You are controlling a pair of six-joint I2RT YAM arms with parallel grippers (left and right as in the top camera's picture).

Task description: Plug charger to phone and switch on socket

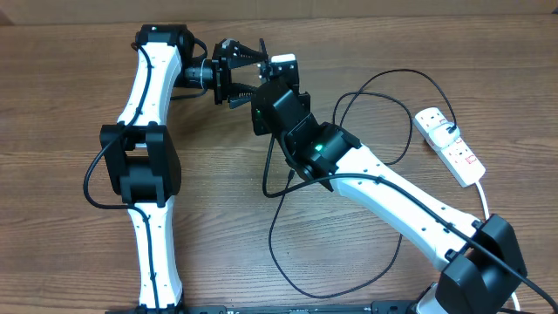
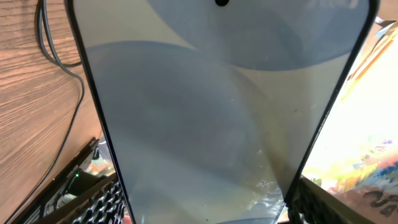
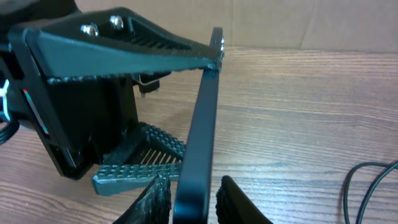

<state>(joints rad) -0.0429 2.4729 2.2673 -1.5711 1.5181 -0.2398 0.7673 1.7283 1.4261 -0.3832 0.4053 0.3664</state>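
Overhead view, 10 o'clock: your left arm (image 1: pixel 150 83). Long white tubes, chunky black joints. Thin black wire (image 1: pixel 90 179) loops off its side.
4 o'clock: your right arm (image 1: pixel 397 196). Same white and black, with tiny green light (image 1: pixel 321 148) near wrist.
Right wrist view: your left gripper (image 3: pixel 198 112), all black. Top finger looks like flat triangle. Two shiny screws (image 3: pixel 102 25) at 11 o'clock, bumpy pads (image 3: pixel 158 140) lower down.

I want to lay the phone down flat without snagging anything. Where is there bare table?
Bare table lies left of the left arm, and between that arm and the charger cable's lower loop. The far right corner beyond the socket is bare too. Crowded: the middle, where the arms meet at the phone, and the cable loops between right arm and socket.
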